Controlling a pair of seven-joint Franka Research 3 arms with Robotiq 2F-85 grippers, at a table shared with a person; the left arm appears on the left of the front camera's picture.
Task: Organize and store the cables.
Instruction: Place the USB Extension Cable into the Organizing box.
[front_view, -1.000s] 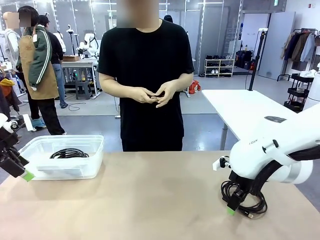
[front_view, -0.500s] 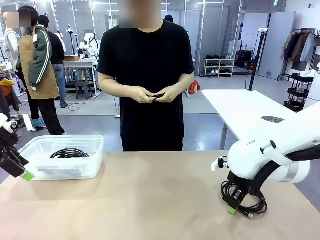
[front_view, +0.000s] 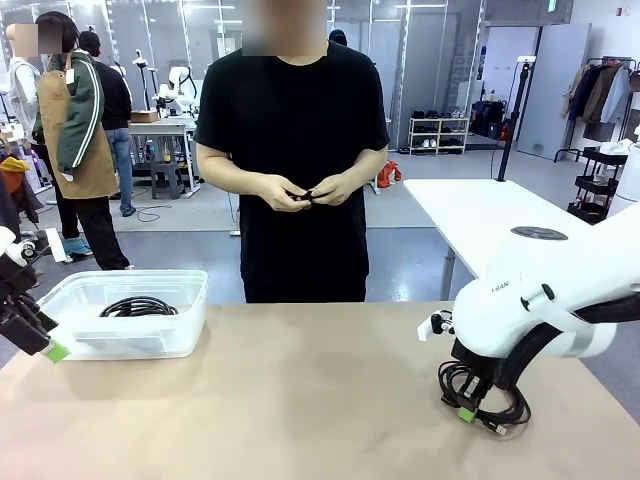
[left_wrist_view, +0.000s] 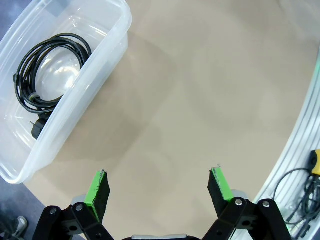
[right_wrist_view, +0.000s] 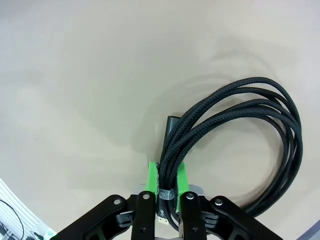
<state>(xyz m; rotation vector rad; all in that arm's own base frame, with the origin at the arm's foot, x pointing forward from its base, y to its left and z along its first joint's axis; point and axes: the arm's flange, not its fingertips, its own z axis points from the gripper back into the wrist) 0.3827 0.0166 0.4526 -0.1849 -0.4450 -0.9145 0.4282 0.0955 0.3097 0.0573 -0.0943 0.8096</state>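
On the right of the table, my right gripper (front_view: 467, 412) is shut on a black braided coiled cable (front_view: 492, 402). In the right wrist view the green pads (right_wrist_view: 152, 176) pinch the coil's bunched strands, and the rest of the cable (right_wrist_view: 240, 115) loops out over the tabletop. Another black cable (front_view: 138, 306) lies coiled inside the clear plastic bin (front_view: 190, 300) at the left. My left gripper (front_view: 50, 350) hangs open just left of the bin. In its wrist view the left gripper (left_wrist_view: 159, 186) holds nothing, with the bin (left_wrist_view: 107, 50) and its cable (left_wrist_view: 45, 70) at the upper left.
A person in a black shirt stands across the table, both hands (front_view: 305, 192) together on something small and dark at waist height. The tan tabletop (front_view: 300, 390) lies bare between bin and coil. A second white table (front_view: 480, 215) stands behind on the right.
My right gripper has shut on the coiled cable and shifted slightly left with it. The left arm has not moved. The person's hands fidget slightly.
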